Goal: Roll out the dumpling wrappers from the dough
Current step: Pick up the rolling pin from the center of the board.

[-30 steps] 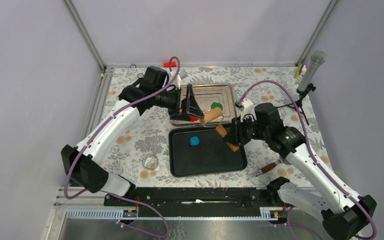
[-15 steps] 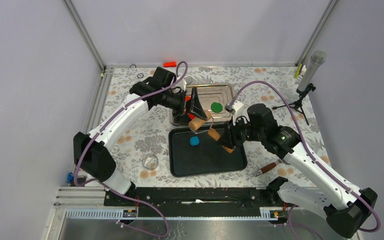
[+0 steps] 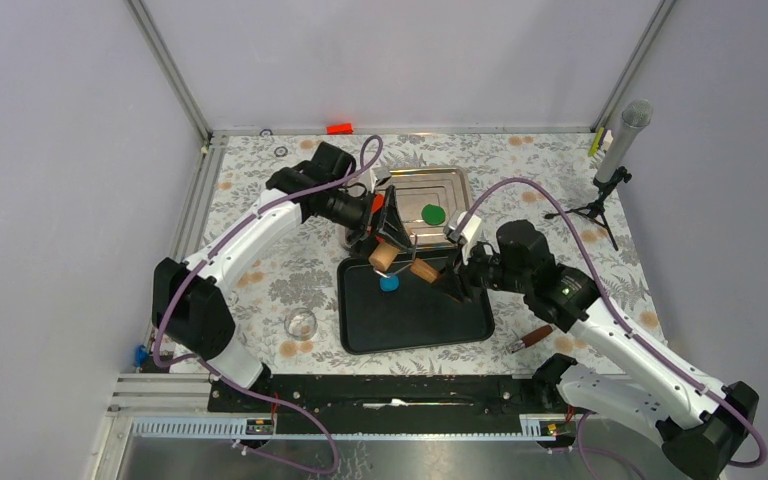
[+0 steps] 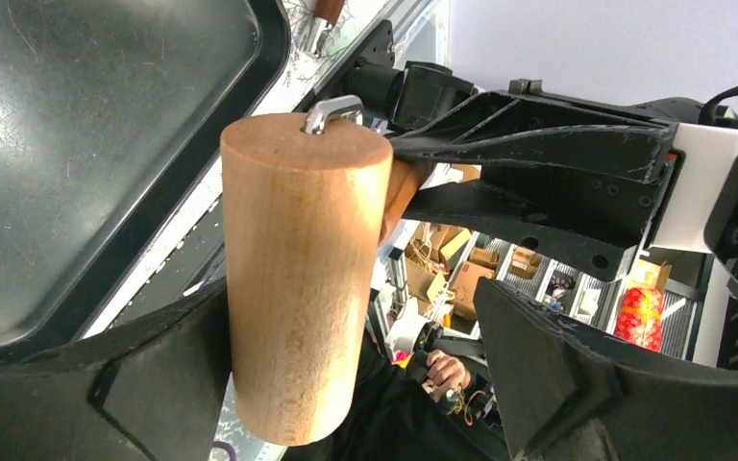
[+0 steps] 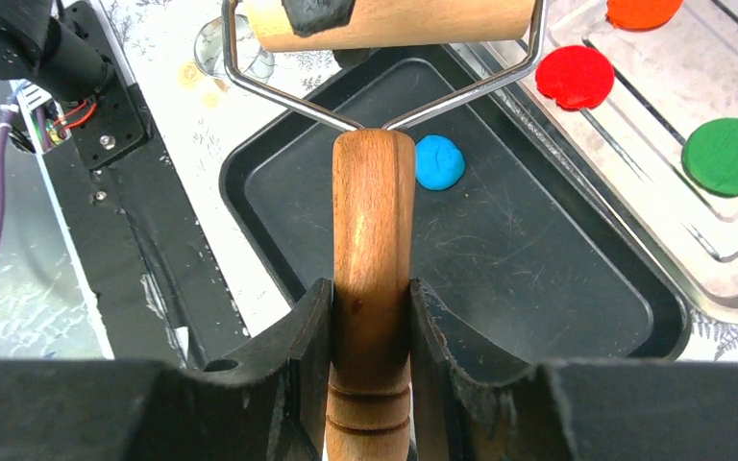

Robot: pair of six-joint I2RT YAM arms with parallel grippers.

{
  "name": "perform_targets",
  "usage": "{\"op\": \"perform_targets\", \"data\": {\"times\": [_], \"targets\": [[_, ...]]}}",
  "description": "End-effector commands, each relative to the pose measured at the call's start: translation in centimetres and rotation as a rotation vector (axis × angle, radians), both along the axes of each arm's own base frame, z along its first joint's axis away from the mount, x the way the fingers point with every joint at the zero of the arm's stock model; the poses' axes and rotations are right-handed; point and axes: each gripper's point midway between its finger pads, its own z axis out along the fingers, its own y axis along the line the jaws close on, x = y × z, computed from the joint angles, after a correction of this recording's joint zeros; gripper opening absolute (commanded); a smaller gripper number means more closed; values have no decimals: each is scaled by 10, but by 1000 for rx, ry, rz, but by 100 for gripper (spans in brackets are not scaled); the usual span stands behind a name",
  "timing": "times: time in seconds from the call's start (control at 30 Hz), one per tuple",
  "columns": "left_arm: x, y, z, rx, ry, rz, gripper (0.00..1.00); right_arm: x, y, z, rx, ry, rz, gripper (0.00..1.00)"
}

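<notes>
A small thick puck of blue dough (image 3: 389, 283) (image 5: 439, 161) lies on the black tray (image 3: 415, 325). The dumpling wrappers, a green disc (image 3: 433, 213) (image 5: 726, 156), a red one (image 5: 576, 77) and an orange one (image 5: 642, 10), lie in the metal tray (image 3: 452, 180). My right gripper (image 3: 448, 280) (image 5: 373, 317) is shut on the wooden handle (image 5: 373, 230) of a roller. The roller's drum (image 3: 384, 257) (image 4: 303, 279) hangs high above the table. My left gripper (image 3: 388, 232) (image 4: 356, 379) straddles the drum; the drum lies against one finger with a clear gap to the other.
A clear glass cup (image 3: 301, 323) stands left of the black tray. A brown-handled tool (image 3: 532, 337) lies to the tray's right. A microphone on a stand (image 3: 615, 150) is at the back right, and a small red object (image 3: 339, 128) sits at the far edge.
The roller has moved left and nearer. Both arms moved with it.
</notes>
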Motion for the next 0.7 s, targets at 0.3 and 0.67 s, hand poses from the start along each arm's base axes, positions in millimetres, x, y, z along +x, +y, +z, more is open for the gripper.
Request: {"op": "perform_targets", "data": {"times": [0.3,0.67], "targets": [[-14,0,9,-82,14,-53,68,10,11,27,87,-242,73,0],[-26,-12,6,-81,23,-101,74,7,14,29,100,-241,96,0]]}}
